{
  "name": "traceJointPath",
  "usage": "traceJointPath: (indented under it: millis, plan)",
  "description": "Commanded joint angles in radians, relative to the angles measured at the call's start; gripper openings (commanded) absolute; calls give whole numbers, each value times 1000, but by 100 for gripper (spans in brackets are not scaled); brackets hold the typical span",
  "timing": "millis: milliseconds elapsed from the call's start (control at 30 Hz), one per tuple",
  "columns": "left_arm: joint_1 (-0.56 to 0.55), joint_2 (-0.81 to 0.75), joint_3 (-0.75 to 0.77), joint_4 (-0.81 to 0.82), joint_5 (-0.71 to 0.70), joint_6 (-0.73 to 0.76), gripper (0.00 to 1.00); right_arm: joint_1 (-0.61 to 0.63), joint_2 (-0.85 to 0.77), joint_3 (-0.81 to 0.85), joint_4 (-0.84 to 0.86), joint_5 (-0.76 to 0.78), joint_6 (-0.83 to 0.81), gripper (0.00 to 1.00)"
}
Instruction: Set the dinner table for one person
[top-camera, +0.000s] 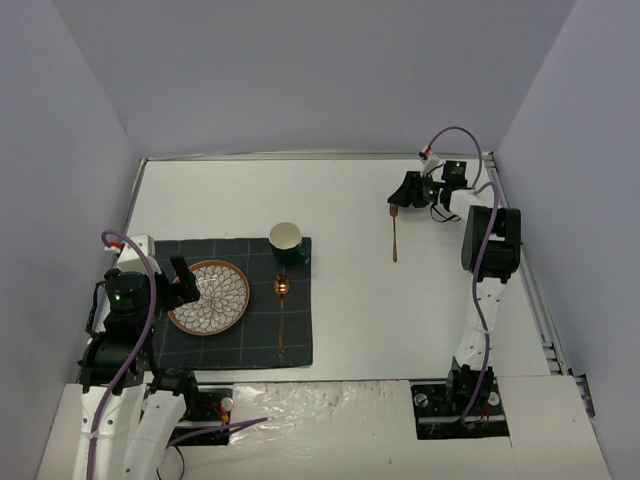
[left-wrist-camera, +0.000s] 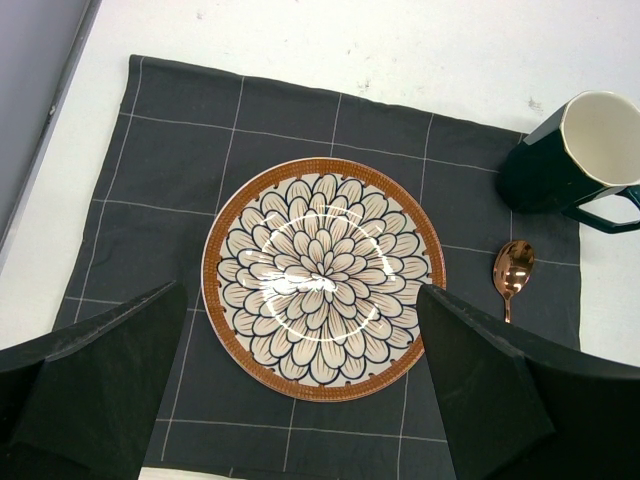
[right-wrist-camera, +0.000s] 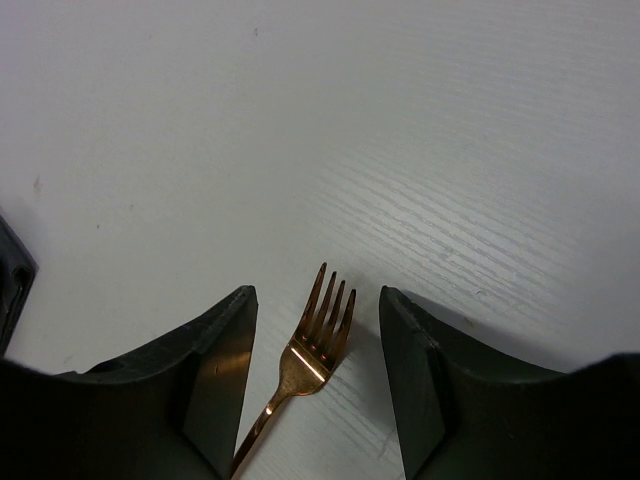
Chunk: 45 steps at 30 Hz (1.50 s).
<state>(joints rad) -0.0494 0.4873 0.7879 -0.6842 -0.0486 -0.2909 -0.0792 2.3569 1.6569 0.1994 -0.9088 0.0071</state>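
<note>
A white table (top-camera: 350, 300) with thin metal rails (top-camera: 540, 300) along its edges fills the space between three plain grey walls (top-camera: 320, 70), with the two robot arms bolted at its near side. On the left half lies a dark placemat (top-camera: 250, 335) crossed by thin pale lines. On it sits a round plate (top-camera: 209, 297) with a petal pattern and a brown rim. A copper spoon (top-camera: 281, 310) lies just right of the plate on the placemat, bowl pointing away, and a dark green mug (top-camera: 288, 243) with a cream inside stands at the placemat's far right corner. The left gripper (top-camera: 187, 280) hovers over the plate's left edge with its jaws spread wide and nothing between them. Well apart, on bare table towards the far right, a copper fork (top-camera: 395, 238) lies flat. The right gripper (top-camera: 400, 198) is down at the fork's pronged end, jaws apart on either side of the prongs with a gap showing on both sides. Purple cables (top-camera: 478, 290) trail along both arms.
</note>
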Motion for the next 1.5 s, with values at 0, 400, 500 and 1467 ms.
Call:
traceJointPath:
  millis: [0,400,500,1467]
  plan:
    - [6,22,11,49,7,10,97,-4,13,26,-29,-56,-45,47]
    - [6,23,11,48,4,12,97,-4,39,55,-98,-74,-74,31]
    - [6,23,11,47,4,12,97,-4,42,58,-101,-68,-72,24]
    - [-6,106,189,-39,256,-105,97,127,-633,-503,353,133,266,0]
